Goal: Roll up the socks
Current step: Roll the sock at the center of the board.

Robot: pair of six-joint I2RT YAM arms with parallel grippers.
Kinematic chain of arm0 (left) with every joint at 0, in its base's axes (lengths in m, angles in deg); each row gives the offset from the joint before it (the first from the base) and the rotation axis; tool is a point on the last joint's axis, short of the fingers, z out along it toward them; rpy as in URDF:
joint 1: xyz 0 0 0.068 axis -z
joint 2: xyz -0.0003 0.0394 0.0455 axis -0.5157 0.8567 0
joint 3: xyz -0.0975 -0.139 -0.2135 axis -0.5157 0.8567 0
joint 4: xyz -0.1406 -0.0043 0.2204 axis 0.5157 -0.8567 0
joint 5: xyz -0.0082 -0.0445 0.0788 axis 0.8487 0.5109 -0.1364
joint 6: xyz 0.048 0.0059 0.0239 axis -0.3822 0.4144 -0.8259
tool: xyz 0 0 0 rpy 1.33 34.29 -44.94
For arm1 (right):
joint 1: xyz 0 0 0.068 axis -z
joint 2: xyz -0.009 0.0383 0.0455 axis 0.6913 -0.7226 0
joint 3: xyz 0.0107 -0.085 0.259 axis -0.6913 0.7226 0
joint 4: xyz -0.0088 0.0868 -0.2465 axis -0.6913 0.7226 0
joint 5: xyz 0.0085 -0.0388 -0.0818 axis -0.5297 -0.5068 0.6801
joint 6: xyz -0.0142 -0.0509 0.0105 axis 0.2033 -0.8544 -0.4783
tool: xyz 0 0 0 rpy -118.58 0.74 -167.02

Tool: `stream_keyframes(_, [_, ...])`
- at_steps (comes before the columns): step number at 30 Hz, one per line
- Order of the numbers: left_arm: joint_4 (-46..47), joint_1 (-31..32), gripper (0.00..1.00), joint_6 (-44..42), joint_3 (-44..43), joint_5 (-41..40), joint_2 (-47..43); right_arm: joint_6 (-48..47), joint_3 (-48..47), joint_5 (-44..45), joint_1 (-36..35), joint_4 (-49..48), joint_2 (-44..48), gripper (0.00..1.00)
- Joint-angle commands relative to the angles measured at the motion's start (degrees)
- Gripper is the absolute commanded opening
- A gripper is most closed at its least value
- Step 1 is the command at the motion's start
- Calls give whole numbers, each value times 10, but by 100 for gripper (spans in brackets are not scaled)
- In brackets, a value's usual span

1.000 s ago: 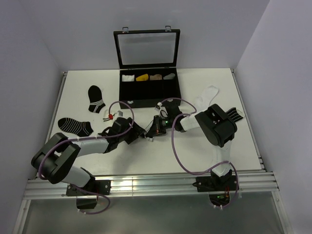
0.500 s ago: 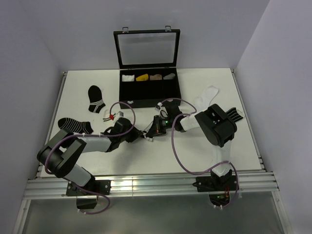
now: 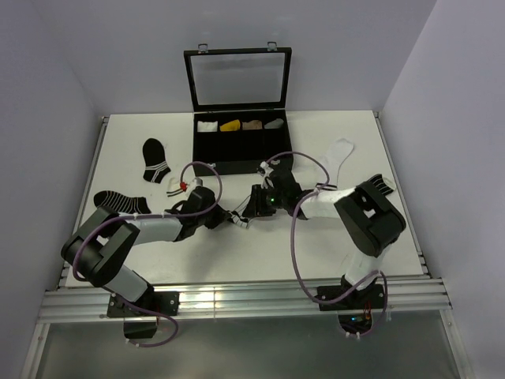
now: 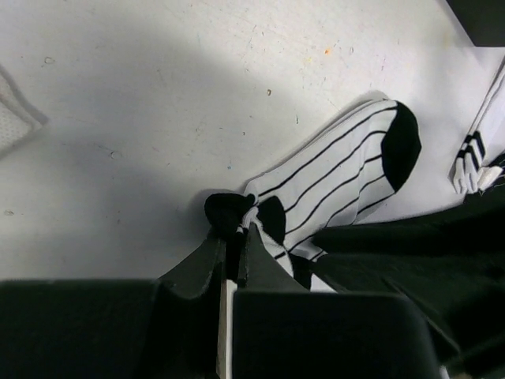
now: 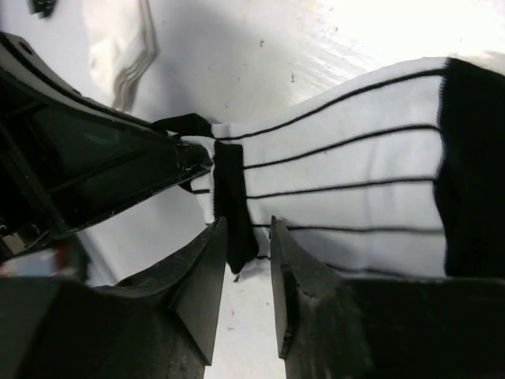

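On the table (image 3: pixel 237 257), near its middle, the lined sock (image 4: pixel 339 178) lies flat and unrolled. The left claw (image 4: pixel 234 237) is pinched tight on its black cuff end; the right claw (image 5: pixel 248 237) stands part open astride that edge, gripping nothing. Rolling looks barely begun: next, the cuff needs turning toward the toe.

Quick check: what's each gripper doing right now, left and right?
Left gripper: closed, pinching the striped sock at its black end.
Right gripper: open, the sock's black band loose between its jaws.
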Motion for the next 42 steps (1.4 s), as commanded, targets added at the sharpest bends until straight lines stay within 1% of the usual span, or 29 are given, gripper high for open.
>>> stream_keyframes(1, [-66, 3, 0, -23, -22, -22, 7, -77, 20, 171, -44, 34, 76, 37])
stream_keyframes(3, [-84, 3, 0, -27, -37, -26, 9, -107, 28, 226, -69, 44, 109, 37])
stream_keyframes(4, [-97, 3, 0, -29, -42, -27, 10, -117, 33, 286, -82, 46, 117, 37])
stream_keyframes(5, [-103, 3, 0, -31, -46, -26, 11, -136, 35, 310, -110, 47, 128, 37])
stream_keyframes(8, [-120, 3, 0, -33, -58, -26, 14, -164, 44, 369, -155, 33, 149, 37])
stream_keyframes(14, [-133, 2, 0, -32, -72, -19, 20, -203, 30, 405, -194, 24, 126, 37])
stream_keyframes(21, [-132, 3, 0, -31, -73, -12, 22, -229, 1, 443, -238, 26, 91, 37])
stream_keyframes(27, [-128, 3, 0, -31, -73, -7, 26, -232, -21, 462, -253, 40, 60, 38])
stream_keyframes(28, [-127, 3, 0, -31, -73, -7, 27, -234, -23, 467, -256, 43, 54, 40])
stream_keyframes(32, [-125, 3, 0, -30, -72, -5, 26, -230, -39, 476, -261, 60, 34, 42])
stream_keyframes(38, [-119, 3, 0, -19, -64, -2, 18, -220, -67, 493, -263, 96, -5, 42])
stream_keyframes(40, [-117, 3, 0, -16, -63, -1, 13, -215, -80, 503, -263, 107, -20, 39])
stream_keyframes(41, [-116, 2, 0, -13, -59, 0, 12, -211, -84, 506, -263, 120, -24, 33])
stream_keyframes(42, [-111, 3, 0, -11, -58, 0, 7, -209, -91, 513, -263, 124, -30, 29])
